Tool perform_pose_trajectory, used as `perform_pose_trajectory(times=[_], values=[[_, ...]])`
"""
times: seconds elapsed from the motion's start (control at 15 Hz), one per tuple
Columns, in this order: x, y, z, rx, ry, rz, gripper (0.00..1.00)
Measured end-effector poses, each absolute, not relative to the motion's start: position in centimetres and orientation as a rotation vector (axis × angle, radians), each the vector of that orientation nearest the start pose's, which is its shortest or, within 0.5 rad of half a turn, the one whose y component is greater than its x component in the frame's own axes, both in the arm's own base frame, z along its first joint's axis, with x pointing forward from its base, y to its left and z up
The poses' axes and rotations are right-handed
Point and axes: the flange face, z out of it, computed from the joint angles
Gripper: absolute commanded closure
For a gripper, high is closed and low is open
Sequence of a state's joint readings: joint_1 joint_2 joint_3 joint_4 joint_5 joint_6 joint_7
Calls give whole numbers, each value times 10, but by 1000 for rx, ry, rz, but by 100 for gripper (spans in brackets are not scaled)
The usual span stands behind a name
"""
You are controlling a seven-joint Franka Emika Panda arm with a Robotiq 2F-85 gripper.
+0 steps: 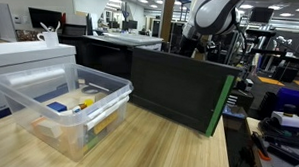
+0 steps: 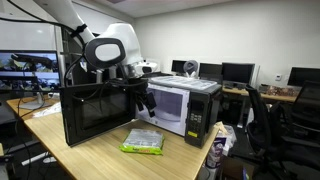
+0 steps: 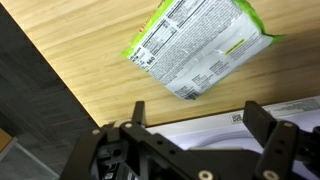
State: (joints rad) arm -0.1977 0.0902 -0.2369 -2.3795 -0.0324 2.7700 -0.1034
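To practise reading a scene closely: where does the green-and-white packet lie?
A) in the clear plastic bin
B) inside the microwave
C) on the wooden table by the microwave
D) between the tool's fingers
C: the packet lies flat on the wooden table by the microwave, clear of the open tool.

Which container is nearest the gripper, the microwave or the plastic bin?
The black microwave: the gripper hangs by its open front, while the clear plastic bin sits beyond the door.

The packet runs off the wrist view's top edge, its print too blurred to read.
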Motion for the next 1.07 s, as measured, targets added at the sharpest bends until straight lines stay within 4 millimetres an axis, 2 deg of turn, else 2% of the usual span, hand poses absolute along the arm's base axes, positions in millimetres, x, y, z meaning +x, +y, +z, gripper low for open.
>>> perform_pose_trajectory(times=[0.6,1.07], values=[[495,-240,275,-3218,504,-352,0],[504,-250,258,-3229,512,-299,0]])
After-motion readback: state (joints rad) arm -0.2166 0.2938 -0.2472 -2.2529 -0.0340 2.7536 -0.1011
